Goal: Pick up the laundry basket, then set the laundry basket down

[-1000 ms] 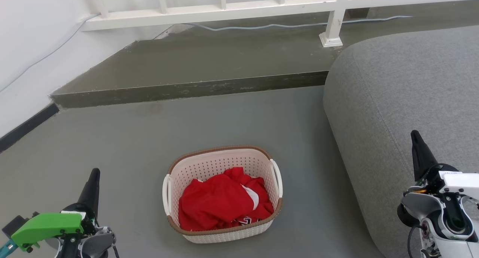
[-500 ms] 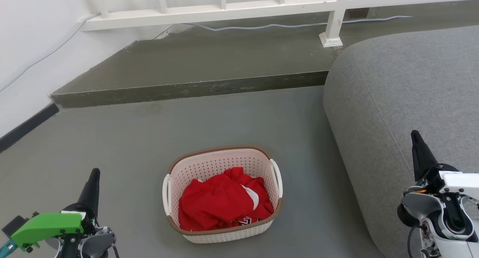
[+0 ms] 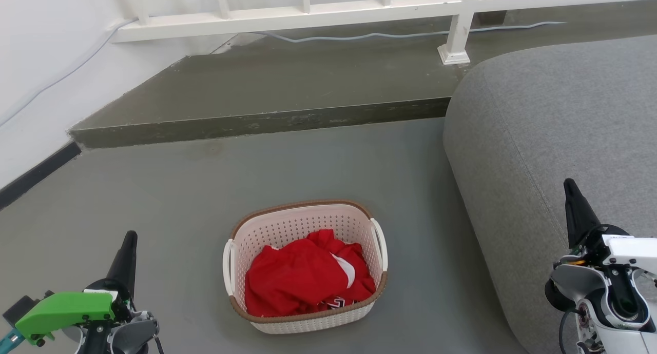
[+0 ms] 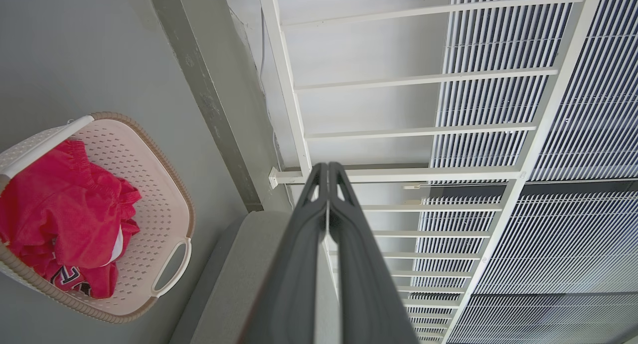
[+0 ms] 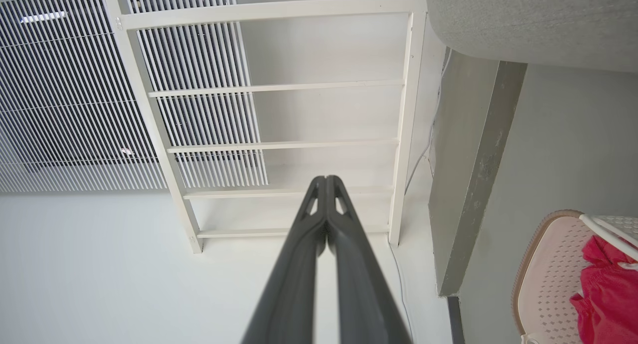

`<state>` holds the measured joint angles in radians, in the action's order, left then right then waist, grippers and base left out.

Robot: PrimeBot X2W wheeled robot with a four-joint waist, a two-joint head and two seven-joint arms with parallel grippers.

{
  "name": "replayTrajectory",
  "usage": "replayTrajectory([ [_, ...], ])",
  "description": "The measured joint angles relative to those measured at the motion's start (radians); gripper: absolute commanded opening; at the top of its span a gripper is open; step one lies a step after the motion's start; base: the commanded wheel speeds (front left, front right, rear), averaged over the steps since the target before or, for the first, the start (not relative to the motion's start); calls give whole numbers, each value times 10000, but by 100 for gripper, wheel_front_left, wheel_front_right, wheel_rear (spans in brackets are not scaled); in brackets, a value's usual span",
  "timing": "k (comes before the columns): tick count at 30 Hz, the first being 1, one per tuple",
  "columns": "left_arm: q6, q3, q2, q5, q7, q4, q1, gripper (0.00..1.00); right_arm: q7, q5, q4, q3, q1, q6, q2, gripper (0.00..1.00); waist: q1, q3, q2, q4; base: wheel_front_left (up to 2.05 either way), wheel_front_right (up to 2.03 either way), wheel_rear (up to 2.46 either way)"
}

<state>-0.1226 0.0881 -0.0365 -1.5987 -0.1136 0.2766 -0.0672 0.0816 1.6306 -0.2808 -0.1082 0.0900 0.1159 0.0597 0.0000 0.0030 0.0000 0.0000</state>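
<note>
The laundry basket point(image 3: 303, 218) rests on the grey floor, low in the middle of the head view. It is cream with perforated walls, a brown rim, two white side handles and red clothing point(image 3: 303, 277) inside. My left gripper point(image 3: 128, 241) hangs at the lower left, well left of the basket, fingers pressed together and empty. Over the sofa at the lower right, my right gripper point(image 3: 569, 187) is shut too, holding nothing. The basket point(image 4: 164, 194) appears at the left of the left wrist view beside the shut left gripper point(image 4: 327, 167). The basket point(image 5: 548, 264) sits at the right wrist view's right edge, right gripper point(image 5: 326, 179) shut.
A grey sofa point(image 3: 554, 118) fills the right side, close to the basket. Behind the basket a raised concrete step point(image 3: 256, 120) crosses the floor. A white railing point(image 3: 457, 31) and a loose cable point(image 3: 359, 35) lie beyond it. A white wall point(image 3: 41, 61) runs along the left.
</note>
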Motion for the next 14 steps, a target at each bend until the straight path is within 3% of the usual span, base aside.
replayTrajectory([
  [14,0,0,0,0,0,-2,0,0,75,-2,2,-12,0,0,-6,0,0,0,0,0,0,0,0],
])
